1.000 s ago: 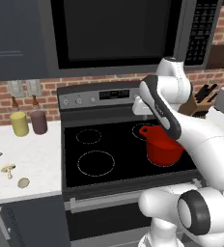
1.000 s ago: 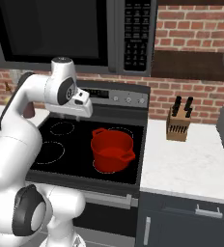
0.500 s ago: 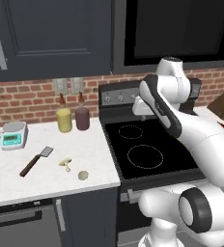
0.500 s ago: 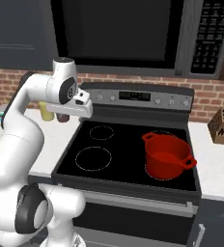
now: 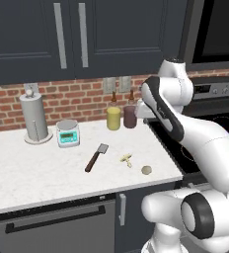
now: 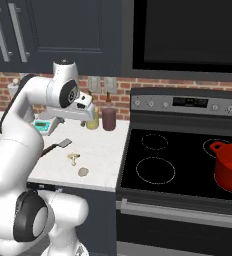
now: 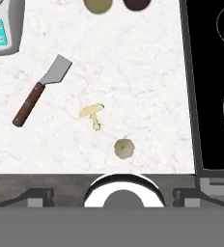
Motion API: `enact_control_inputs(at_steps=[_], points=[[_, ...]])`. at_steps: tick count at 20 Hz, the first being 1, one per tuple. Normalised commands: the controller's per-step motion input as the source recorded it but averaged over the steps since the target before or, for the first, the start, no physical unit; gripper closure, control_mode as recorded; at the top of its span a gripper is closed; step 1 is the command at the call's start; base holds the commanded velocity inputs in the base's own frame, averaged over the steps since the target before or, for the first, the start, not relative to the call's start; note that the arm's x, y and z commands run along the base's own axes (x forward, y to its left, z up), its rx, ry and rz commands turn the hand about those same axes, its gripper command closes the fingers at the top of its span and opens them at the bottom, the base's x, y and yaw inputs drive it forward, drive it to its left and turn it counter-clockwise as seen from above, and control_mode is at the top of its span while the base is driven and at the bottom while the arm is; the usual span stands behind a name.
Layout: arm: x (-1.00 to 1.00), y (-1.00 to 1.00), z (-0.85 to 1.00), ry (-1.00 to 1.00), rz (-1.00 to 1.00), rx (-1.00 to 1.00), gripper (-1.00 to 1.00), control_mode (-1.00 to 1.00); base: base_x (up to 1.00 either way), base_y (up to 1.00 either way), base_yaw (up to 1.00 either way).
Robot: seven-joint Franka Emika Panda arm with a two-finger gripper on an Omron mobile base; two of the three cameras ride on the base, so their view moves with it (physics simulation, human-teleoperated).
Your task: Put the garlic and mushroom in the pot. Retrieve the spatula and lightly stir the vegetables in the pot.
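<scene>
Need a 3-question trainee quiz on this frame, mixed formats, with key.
1. True or false: the garlic already lies inside the red pot.
2. Multiple choice: on the counter, the mushroom lies between the garlic and which item? A) spatula B) paper towel roll C) maroon canister
3. Fill in: the kitchen scale stands beside the spatula's ____ end.

Key:
1. False; it lies on the counter, and the pot sits on the stove.
2. A
3. blade
</scene>
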Motion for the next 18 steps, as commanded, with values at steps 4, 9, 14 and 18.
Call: enact_control_inputs(at_steps=[4,9,14,18], points=[[0.00,-0.02,-0.42,0.08,0.00,-0.05,-1.00,-1.00,0.00,0.00,0.00],[0.00,-0.12,-1.00,0.27,0.00,0.00,-1.00,-1.00,0.00,0.00,0.00],[0.00,-0.01,-1.00,0.15,0.00,0.00,-1.00,-1.00,0.00,0.00,0.00],[0.03,0.00,-0.88,0.01,0.00,0.00,-1.00,-1.00,0.00,0.00,0.00]])
